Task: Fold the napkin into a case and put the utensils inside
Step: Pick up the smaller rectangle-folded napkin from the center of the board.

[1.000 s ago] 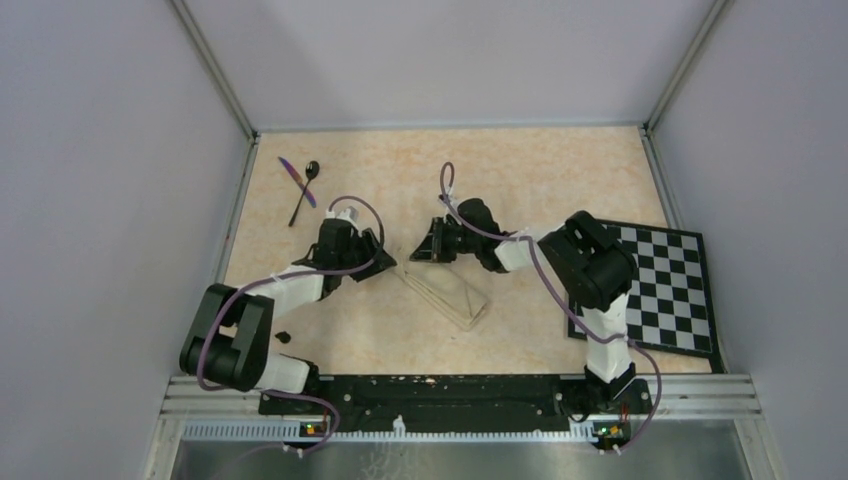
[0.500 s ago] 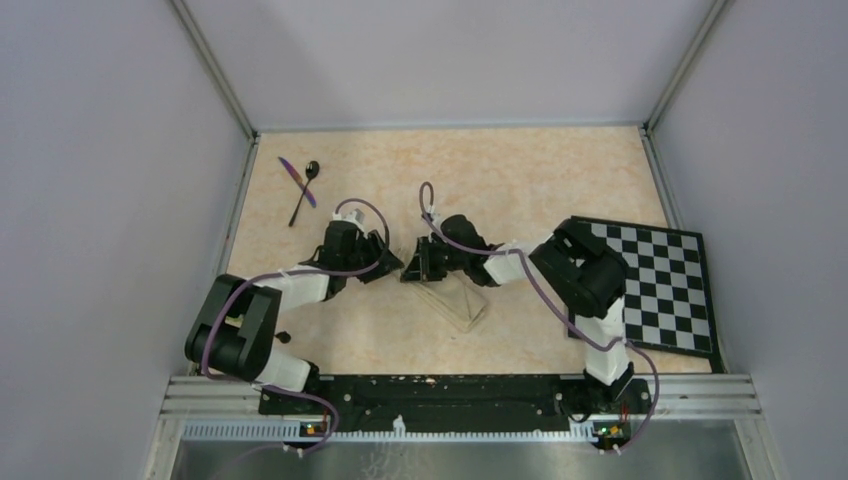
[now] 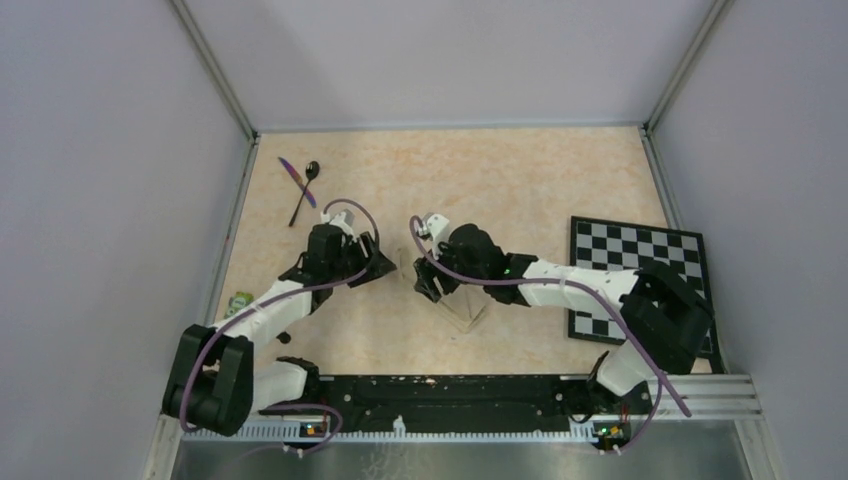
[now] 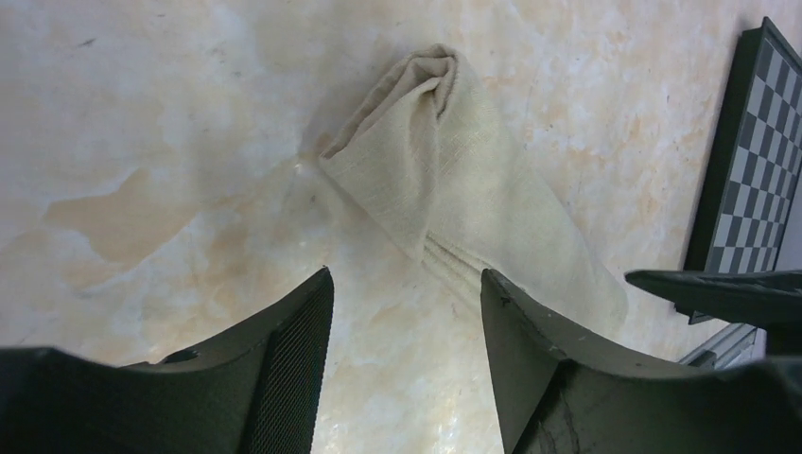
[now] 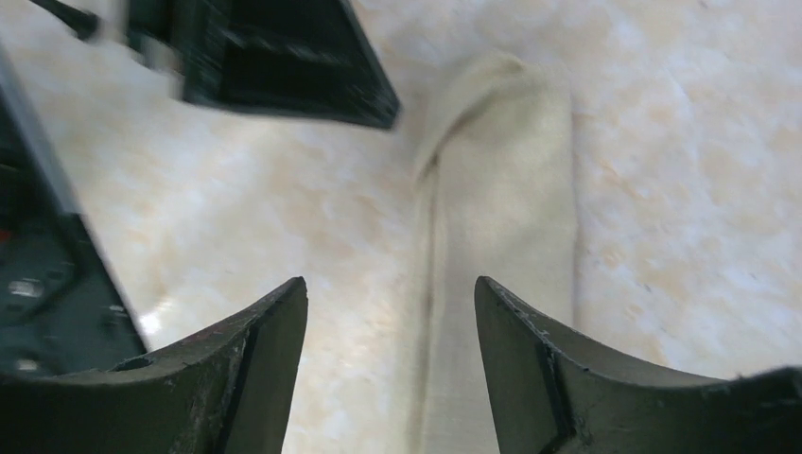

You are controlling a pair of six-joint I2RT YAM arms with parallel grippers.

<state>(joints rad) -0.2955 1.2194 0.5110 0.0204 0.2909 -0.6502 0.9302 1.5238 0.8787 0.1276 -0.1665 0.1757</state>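
Looks like the folding part is done. The napkin sits as the case (image 3: pixel 466 312), a narrow oblong lying diagonally just near of the table's middle. Your right gripper (image 5: pixel 390 284) hangs straight over it, jaws spread, nothing in them, and the cloth lies flat underneath. The left gripper (image 4: pixel 407 284) is just beside the case's far-left end, also spread and empty.

That end looks puckered like a mouth in the left wrist view, though I can't tell for sure it's open. I'd keep the right one there to lift or pin the top layer, and send the left out for the utensils.

The black spoon (image 3: pixel 300 205) and purple knife (image 3: pixel 290 172) lie crossed at the far left, well apart from the case. Grab one by its handle, away from the crossing, with the fingertips right down on the surface, since both are thin and flat.

The mottled beige tabletop (image 3: pixel 540 180) is hard and smooth, so things may skate. There's a metal rail (image 3: pixel 460 405) along the near edge, a checkerboard (image 3: pixel 640 285) at the right, and plain grey walls (image 3: pixel 450 60) boxing it in.
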